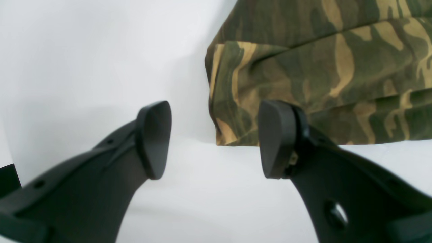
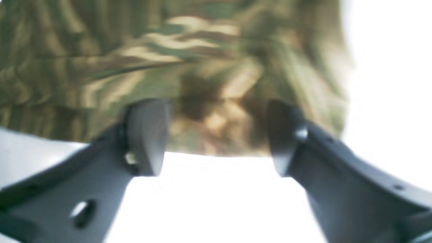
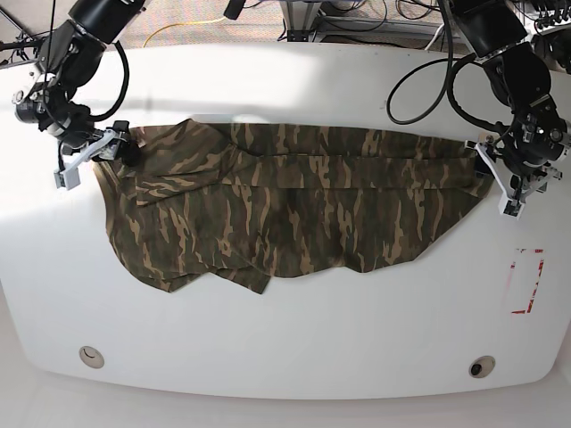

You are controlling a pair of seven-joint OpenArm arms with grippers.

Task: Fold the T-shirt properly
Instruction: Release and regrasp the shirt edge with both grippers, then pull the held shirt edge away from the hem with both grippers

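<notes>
Now both grippers gape wide, left gripper (image 1: 215,140) and right gripper (image 2: 217,136), beside T-shirt (image 3: 285,201).

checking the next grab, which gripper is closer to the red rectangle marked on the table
Left. The left gripper sits just above the red rectangle; the right gripper is across the T-shirt at the far end.

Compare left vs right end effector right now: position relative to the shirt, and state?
Left end effector sits at the T-shirt end on the base view's right; right end effector sits at the opposite end. In the left wrist view only one fingertip overlaps the shirt's corner, the other is over bare table; in the blurred right wrist view cloth spans behind both fingertips. Shared: both are open, gripping nothing, at a shirt edge.
</notes>
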